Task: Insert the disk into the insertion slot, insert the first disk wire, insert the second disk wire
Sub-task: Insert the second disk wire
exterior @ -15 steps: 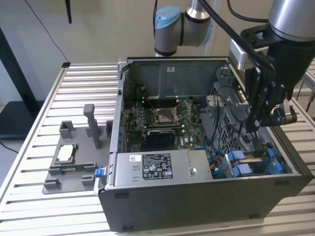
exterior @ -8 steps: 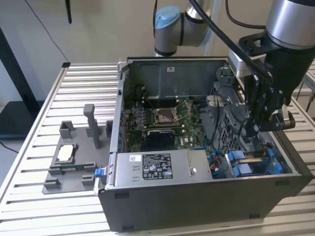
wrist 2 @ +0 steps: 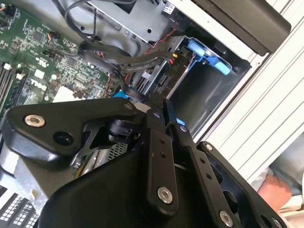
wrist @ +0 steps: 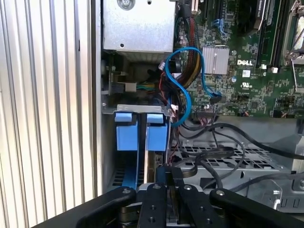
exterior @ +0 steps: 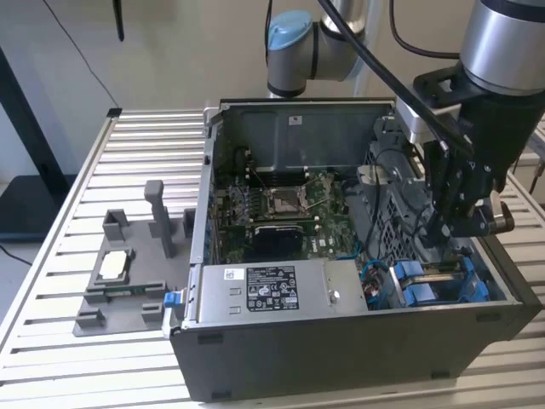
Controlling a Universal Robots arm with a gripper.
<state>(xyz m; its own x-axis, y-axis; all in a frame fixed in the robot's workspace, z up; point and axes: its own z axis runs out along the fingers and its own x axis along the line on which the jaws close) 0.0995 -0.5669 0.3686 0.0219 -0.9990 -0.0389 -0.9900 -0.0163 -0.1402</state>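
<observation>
Blue-framed disk (wrist: 156, 135) sits in the insertion slot (wrist: 142, 109) at a corner of the computer case (exterior: 341, 358). The gripper (wrist: 167, 171) hangs just above it, fingers together.

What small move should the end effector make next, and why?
Probably a short, slow push into the insertion slot: the end effector is right at the disk, which stands on edge in its blue carrier, and I cannot tell that it is fully seated.
</observation>
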